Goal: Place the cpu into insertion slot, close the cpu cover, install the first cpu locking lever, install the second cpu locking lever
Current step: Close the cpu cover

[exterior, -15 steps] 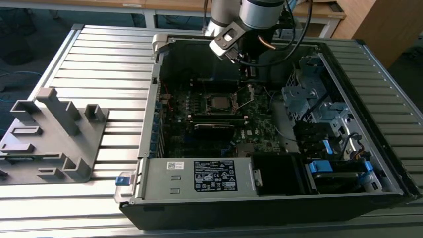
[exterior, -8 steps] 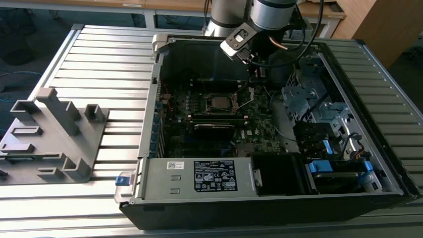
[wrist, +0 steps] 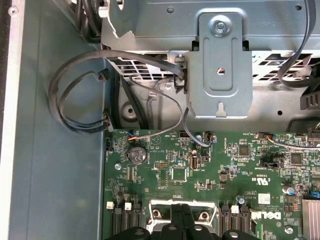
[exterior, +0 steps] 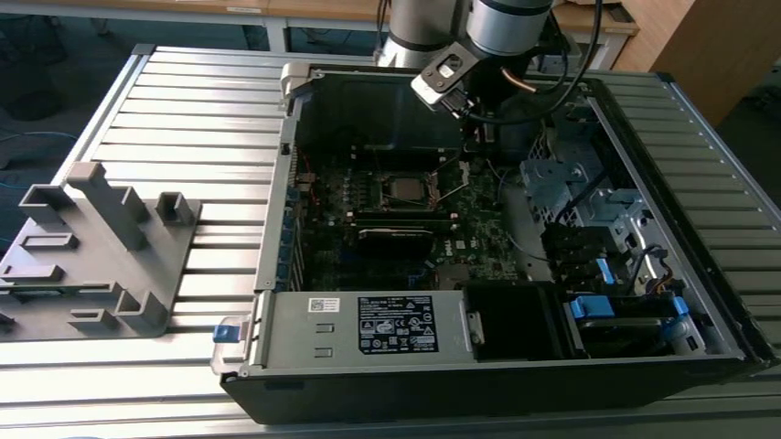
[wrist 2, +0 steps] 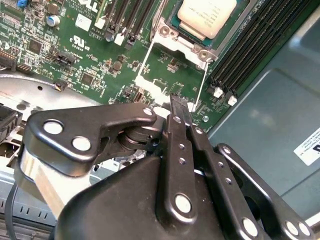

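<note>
So the cpu (wrist 2: 207, 17) is sitting in the insertion slot (wrist 2: 167, 34), pale metal face up, but the second wrist view cuts off its far side. In the exterior view it's just a small square (exterior: 403, 189) in the middle of the motherboard (exterior: 366, 210). There's silver metal around the chip, but honestly I can't tell if that's the cover lying flat or only the slot's rim. In the exterior view a thin pale line (exterior: 454, 192) slants just beside the slot, toward the exterior view's right. It's too small to say whether it's a lever. The gripper (wrist 2: 179, 102) has its black fingers pressed together with nothing visible between them. The tips hang over green board near the slot's screwed end, and I can't tell if they touch the board. In the first wrist view the gripper (wrist: 182, 215) covers part of the slot. The arm (exterior: 507, 27) hides part of the back edge of the computer case (exterior: 287, 229), and the power-supply box (exterior: 366, 325) sits at the case's near edge.
</note>
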{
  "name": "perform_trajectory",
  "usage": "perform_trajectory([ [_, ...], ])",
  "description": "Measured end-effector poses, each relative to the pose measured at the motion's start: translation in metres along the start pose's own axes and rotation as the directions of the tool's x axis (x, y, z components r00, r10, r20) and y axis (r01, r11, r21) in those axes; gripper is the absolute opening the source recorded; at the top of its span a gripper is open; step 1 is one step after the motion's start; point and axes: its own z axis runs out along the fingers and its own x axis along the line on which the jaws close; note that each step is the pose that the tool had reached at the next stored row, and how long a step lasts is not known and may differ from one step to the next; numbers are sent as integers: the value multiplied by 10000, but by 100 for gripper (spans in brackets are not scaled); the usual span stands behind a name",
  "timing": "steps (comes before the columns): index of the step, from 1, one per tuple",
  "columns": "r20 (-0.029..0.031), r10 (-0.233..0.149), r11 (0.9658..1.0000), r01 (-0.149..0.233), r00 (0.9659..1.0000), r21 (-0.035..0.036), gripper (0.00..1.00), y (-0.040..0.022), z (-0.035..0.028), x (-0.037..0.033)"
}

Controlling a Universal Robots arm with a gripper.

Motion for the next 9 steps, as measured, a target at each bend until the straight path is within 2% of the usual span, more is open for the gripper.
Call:
perform_trajectory([
  [9, 0, 0, 10000, 0, 10000, 0, 11, 18, 1, 0],
])
